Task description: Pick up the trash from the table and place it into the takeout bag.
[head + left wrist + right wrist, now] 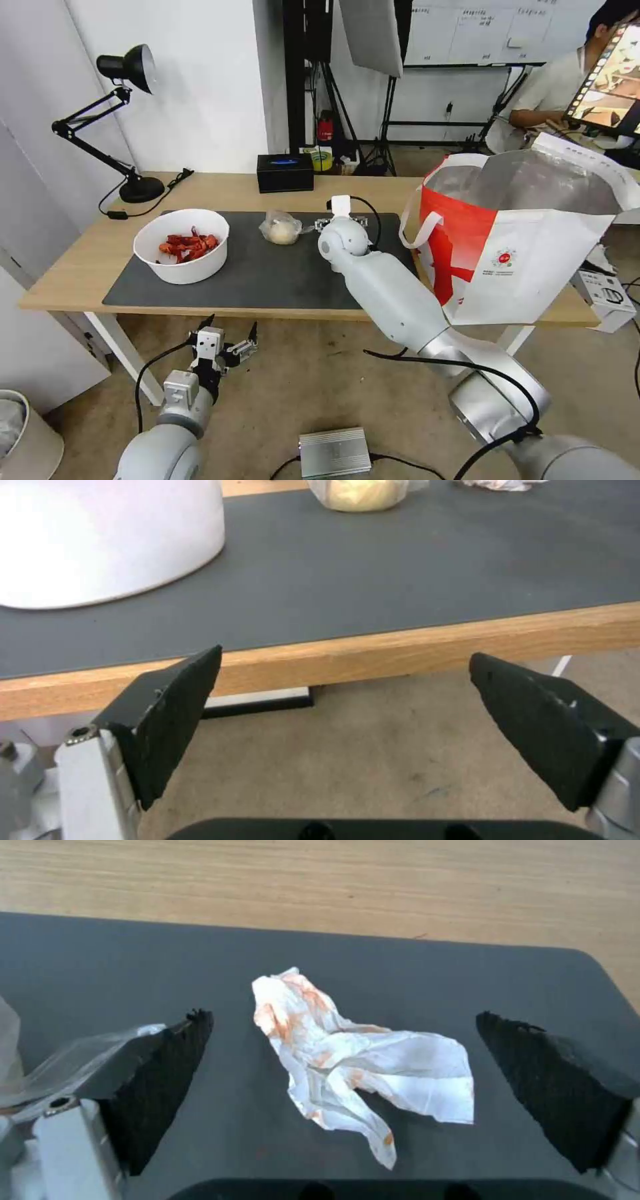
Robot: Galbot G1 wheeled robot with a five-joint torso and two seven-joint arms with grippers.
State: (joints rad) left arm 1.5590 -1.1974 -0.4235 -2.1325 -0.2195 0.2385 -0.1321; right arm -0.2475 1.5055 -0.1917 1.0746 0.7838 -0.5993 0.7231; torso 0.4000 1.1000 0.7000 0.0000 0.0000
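1. Right tool [343, 1035]: poised over the far part of the dark grey mat [267, 273], fingers spread wide, nothing held. The crumpled tissue [353, 1075] lies flat on the mat between the two black pads [167, 1080], touching neither. The straddling position suggests a descent to close on the tissue is the step in hand.

2. Tissue: white, stained orange-red, loosely crumpled, with a thin tail trailing toward the wrist. Judged light and limp, so a pinch on its raised middle would likely hold better than one on the flat edge.

3. Clear bag with whitish lump [282, 229]: on the mat just beside the right tool, on its left. A fold of its clear film [73, 1060] lies against one pad in the right wrist view, so closing may snag the film along with the tissue.

4. White bowl of crayfish shells [181, 245]: upright on the mat's left end, well apart from the tissue, untouched.

5. Takeout bag [527, 233]: standing at the tabletop's [80, 267] right end, mouth open and foil lining showing, near the right arm, probably placed there for a short carry.

6. Left tool [227, 340]: parked below the tabletop's near edge, fingers wide apart, empty. Its wrist view looks across the mat past the bowl's wall [100, 540].

7. Black box [285, 172] and desk lamp [127, 120]: at the far edge, not trash.
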